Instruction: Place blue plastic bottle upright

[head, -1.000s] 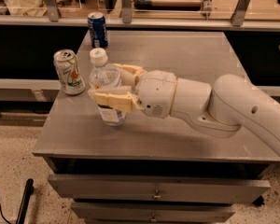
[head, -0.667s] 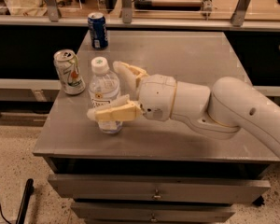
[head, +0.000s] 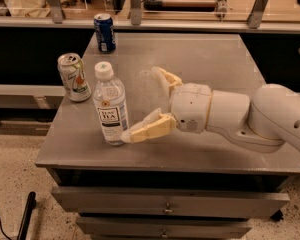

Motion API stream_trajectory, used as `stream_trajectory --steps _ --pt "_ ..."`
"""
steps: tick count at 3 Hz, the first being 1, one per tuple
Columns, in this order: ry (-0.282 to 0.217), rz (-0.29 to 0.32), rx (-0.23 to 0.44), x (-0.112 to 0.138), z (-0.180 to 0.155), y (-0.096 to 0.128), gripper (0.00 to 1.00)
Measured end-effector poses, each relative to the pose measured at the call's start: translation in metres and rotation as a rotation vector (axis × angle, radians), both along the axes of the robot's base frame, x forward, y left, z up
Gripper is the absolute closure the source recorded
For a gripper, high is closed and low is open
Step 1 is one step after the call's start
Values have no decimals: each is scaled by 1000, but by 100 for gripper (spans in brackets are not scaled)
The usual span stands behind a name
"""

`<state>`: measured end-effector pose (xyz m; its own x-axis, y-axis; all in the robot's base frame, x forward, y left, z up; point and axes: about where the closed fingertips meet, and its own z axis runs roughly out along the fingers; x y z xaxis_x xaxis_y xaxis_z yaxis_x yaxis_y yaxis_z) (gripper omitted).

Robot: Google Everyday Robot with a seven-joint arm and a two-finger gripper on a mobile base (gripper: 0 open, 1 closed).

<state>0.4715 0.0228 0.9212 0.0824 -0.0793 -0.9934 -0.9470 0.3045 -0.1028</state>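
Observation:
The blue plastic bottle (head: 110,105), clear with a white cap and a white-and-pale-blue label, stands upright on the grey table (head: 205,59) near its front left. My gripper (head: 139,104) is open just to the right of the bottle. The near finger (head: 149,128) reaches to the bottle's base and may touch it. The far finger (head: 166,79) is apart from the bottle, behind and to its right. The white arm runs off to the right.
A white-green soda can (head: 74,77) stands upright left of the bottle, near the table's left edge. A dark blue soda can (head: 105,32) stands at the back left. Drawers sit below the table's front edge. A rail with posts runs behind.
The gripper was open around the bottle one second ago. It has opened wider and drawn back to the right, and the bottle now stands by itself.

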Motion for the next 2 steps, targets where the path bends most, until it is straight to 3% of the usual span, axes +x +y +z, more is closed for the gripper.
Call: stream_trajectory --steps 1,2 --pt "-26 -64 -80 10 8 -37 0" --pt "-29 -76 -89 13 8 -43 0"
